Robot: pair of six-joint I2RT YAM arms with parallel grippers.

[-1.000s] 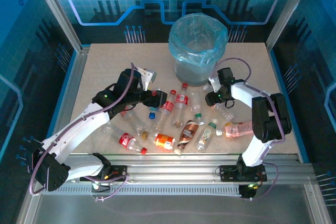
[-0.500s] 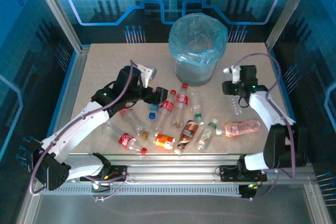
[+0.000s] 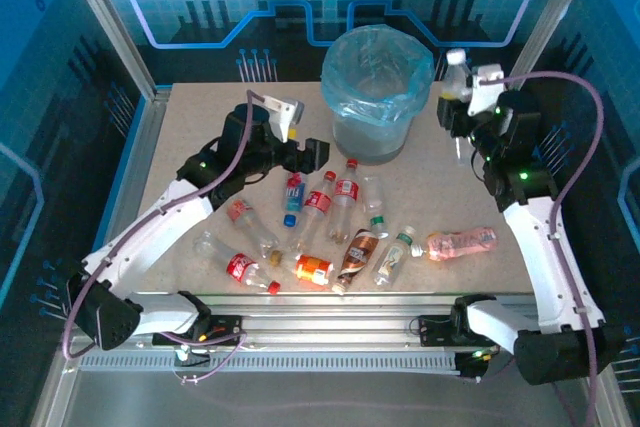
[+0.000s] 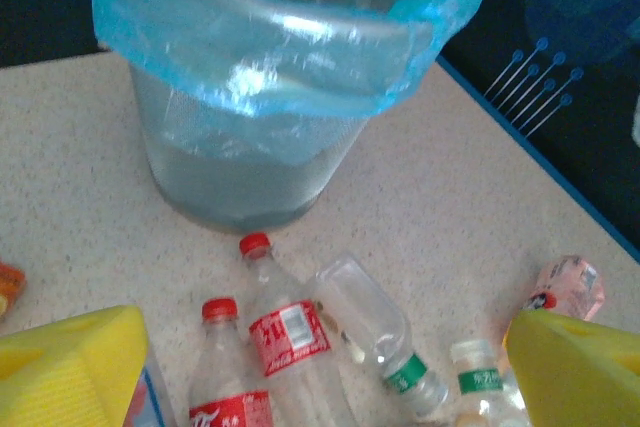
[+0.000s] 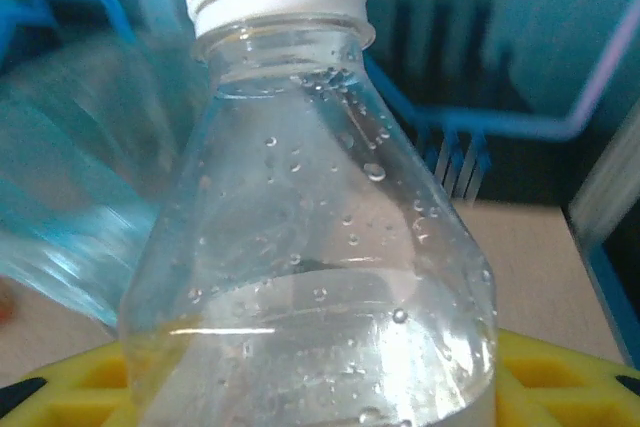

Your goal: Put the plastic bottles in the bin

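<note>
Right gripper [image 3: 462, 97] clamps a clear white-capped plastic bottle [image 5: 320, 247] aloft beside the blue-lined round grey bin [image 3: 375, 137] at the table's [image 3: 200, 117] far edge; left gripper [image 3: 314, 154] gapes over scattered bottles [image 3: 330, 227] mid-table.

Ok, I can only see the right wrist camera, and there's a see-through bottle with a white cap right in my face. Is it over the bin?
Observer: Not quite. From above, the right pincer holds that bottle up in the air, just right of the bin.
Operator: Are more bottles waiting?
Observer: Yes, a bunch lie on the table in front of the bin. The pink bottle is nearest your arm.
Operator: And the other arm?
Observer: The left pincer is open with nothing in it, hovering by the red-capped bottles.
</note>
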